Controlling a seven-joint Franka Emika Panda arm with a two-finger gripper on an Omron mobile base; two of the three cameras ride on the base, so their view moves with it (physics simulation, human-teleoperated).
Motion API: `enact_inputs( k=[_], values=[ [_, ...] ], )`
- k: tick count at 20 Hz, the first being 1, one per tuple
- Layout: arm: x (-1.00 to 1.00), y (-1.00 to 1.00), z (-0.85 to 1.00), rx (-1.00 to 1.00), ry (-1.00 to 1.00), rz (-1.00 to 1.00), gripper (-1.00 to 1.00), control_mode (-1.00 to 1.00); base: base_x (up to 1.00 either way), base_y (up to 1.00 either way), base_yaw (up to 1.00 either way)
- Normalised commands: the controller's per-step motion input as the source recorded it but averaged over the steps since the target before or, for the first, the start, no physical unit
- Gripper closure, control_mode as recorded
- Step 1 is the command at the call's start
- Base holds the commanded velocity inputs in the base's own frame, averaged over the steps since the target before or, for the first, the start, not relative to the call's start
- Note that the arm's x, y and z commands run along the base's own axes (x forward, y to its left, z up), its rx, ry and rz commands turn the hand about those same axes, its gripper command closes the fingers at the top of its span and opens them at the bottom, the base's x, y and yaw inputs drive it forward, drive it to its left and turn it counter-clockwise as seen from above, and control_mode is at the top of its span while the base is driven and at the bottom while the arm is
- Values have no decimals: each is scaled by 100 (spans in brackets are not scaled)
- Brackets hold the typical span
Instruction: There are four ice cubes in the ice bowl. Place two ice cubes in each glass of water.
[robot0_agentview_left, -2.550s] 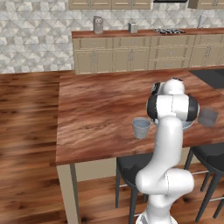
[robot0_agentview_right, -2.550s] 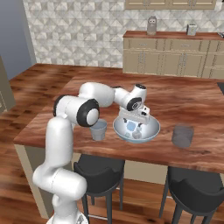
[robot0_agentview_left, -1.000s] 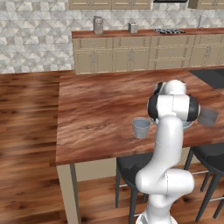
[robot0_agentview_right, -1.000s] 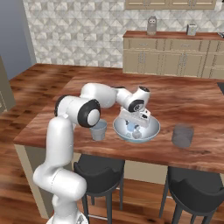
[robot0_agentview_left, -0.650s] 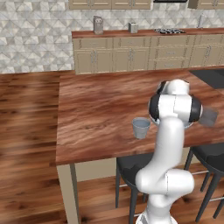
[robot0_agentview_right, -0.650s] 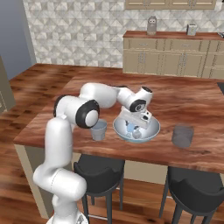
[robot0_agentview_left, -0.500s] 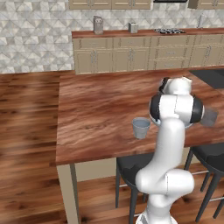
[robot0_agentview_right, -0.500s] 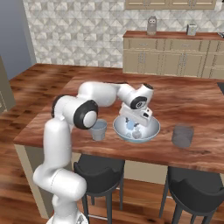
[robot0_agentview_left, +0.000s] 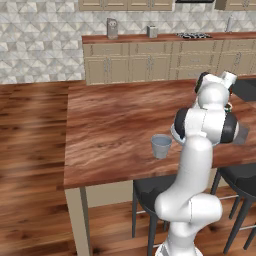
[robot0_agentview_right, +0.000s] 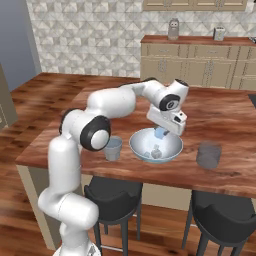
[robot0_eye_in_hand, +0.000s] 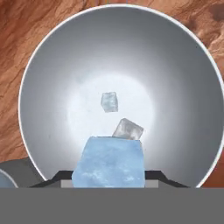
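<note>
Readable text: none in any view.
Ice bowl: plain glossy wall, no label or mark.
Glass of water: no print or brand.
Robot arm: plain white casing, no lettering legible.
Canisters on the back counter: too small to read.

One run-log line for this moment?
gripper: shut on ice cube | above ice bowl | two cubes in bowl | near glass: no ice seen
</note>
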Motion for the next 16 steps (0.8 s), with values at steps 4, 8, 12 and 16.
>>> enact_inputs(
  k=[4,8,12,16],
  values=[
    [-47,-100,28,-4,0,-13,100,-100,0,0,0],
    [-24,-100,44,-4,1,-16,100,-100,0,0,0],
    [-8,-91,31,-10,3,-14,100,-100,0,0,0],
    [0,-66,-5,-13,1,-12,100,-100,0,0,0]
  ],
)
